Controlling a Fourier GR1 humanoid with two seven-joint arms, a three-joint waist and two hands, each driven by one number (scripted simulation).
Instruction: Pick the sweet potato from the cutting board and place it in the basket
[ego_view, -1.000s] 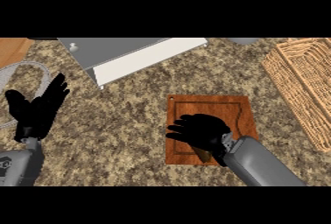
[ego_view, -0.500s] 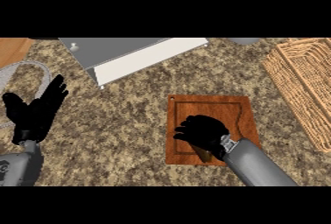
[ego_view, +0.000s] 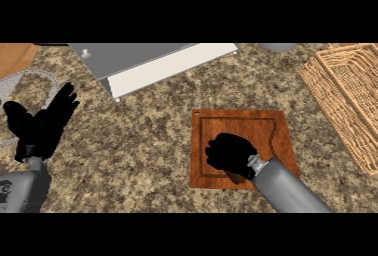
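Here, the right hand (ego_view: 231, 154) curls closed over the rectangular wooden cutting board (ego_view: 244, 127); the woven wicker basket (ego_view: 348, 97) sits apart.

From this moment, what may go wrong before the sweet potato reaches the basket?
1. The right hand is curled over the cutting board and hides the sweet potato, so the hold cannot be checked; it may slip on lifting.
2. The basket lies far to the right, partly outside the view, so the potato may catch its near rim or be released short, onto the counter.
3. The lift may drag the cutting board out of place.
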